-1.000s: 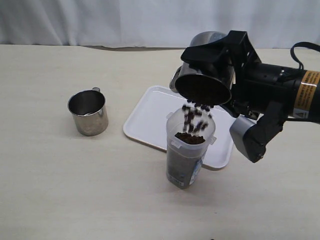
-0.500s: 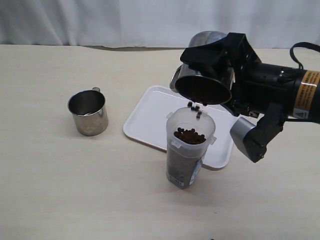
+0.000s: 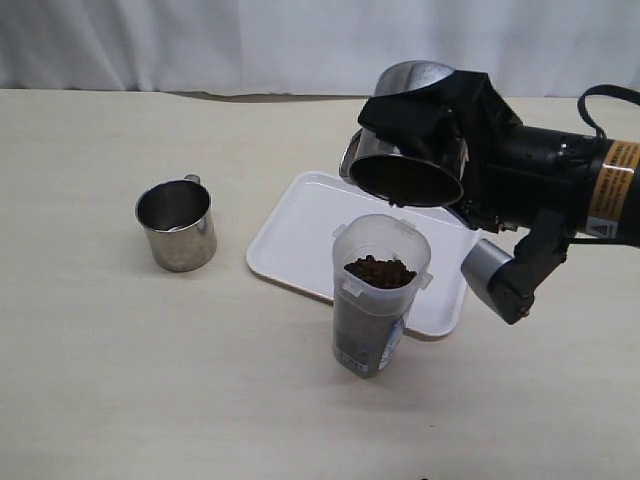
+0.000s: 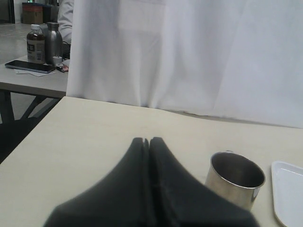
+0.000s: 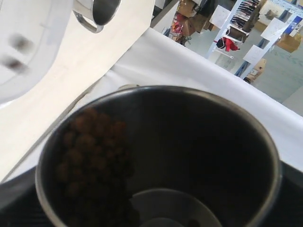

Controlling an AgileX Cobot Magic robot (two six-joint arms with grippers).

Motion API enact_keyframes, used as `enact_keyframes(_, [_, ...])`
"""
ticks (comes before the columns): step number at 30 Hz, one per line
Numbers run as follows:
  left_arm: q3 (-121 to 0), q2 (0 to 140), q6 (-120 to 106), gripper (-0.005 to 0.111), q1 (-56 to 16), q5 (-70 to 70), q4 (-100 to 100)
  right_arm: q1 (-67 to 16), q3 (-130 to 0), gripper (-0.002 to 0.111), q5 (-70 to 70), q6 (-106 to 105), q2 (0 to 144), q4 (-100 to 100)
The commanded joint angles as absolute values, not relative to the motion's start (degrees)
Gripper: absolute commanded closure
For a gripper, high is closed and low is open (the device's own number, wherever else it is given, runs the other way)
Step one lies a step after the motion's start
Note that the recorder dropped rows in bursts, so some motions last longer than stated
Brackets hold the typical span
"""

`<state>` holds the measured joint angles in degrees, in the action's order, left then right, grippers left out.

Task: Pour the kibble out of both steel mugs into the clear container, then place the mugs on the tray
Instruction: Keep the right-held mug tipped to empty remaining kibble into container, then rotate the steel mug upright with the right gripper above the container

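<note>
Nearest, the clear container (image 3: pixel 378 300), upright on the surface (image 3: pixel 150 380), in front of the tray's near edge. Kibble (image 3: pixel 380 271) heaped inside, a little below the rim. Blue-and-white label low on its wall, print too small to read. Just behind, the tray (image 3: pixel 300 230), white and bare, carrying 0 mugs. Off to the left, well apart from the tray, the standing mug (image 3: pixel 177 225), upright on the surface, handle turned to the far side, bare steel showing inside: judged emptied. Left claw (image 4: pixel 149 142) clenched on nothing, hovering over the surface short of that mug, outside the exterior view. Farther back, above the container's mouth, the tilted mug (image 3: pixel 405 182), opening tipped down toward the container, grasped around its body by the right claw (image 3: pixel 430 125). A couple of pellets in the air beneath it. In the right wrist view, a clump clinging to 1 side of the inner wall, base partly bare. By judgement: pour 1 of 2 done, pour 2 almost done with a remnant left to shake out, both placements on the tray not yet begun. On the right arm, an orange label (image 3: pixel 617 185) with dark print, illegible. Farthest, a white curtain (image 3: pixel 200 40); past it in the left wrist view, a dark-labelled bottle (image 4: pixel 35 45) on another table, writing unreadable.
</note>
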<state>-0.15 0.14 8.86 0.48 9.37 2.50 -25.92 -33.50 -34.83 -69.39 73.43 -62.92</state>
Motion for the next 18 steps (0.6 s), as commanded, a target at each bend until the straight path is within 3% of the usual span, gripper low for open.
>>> enact_keyframes(1, [0.0, 0.0, 9.03, 0.107, 0.0, 8.67, 2.32, -26.13, -33.95, 0.103, -36.03, -70.57, 73.25, -62.61])
enact_keyframes(18, [0.0, 0.0, 9.03, 0.107, 0.0, 8.67, 2.32, -26.13, -33.95, 0.103, -36.15, -77.87, 73.25, -62.61])
